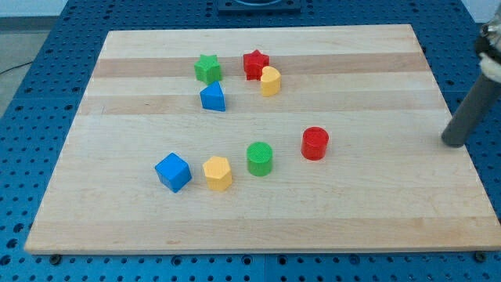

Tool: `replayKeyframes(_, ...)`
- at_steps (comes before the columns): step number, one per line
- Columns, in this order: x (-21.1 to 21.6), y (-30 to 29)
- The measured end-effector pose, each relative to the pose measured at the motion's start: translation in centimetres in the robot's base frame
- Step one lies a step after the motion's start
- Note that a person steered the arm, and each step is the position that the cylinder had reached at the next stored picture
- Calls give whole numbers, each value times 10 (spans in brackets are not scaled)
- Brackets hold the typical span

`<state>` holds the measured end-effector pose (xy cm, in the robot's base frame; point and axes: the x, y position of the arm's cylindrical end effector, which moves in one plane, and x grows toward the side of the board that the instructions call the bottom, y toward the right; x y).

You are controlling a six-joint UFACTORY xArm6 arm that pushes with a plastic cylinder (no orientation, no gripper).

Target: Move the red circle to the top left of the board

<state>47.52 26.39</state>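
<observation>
The red circle (315,143) stands on the wooden board (352,211), right of the middle. My tip (452,142) rests at the board's right edge, well to the right of the red circle and at about its height in the view. It touches no block. The board's top left corner is far from the red circle, up and to the view's left.
A green circle (260,158), a yellow hexagon (218,173) and a blue cube (173,172) lie in a row left of the red circle. Higher up are a green star (207,69), a red star (255,63), a yellow block (270,81) and a blue triangle (213,98).
</observation>
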Motion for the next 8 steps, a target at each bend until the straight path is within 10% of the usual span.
replayKeyframes(8, -22, -232)
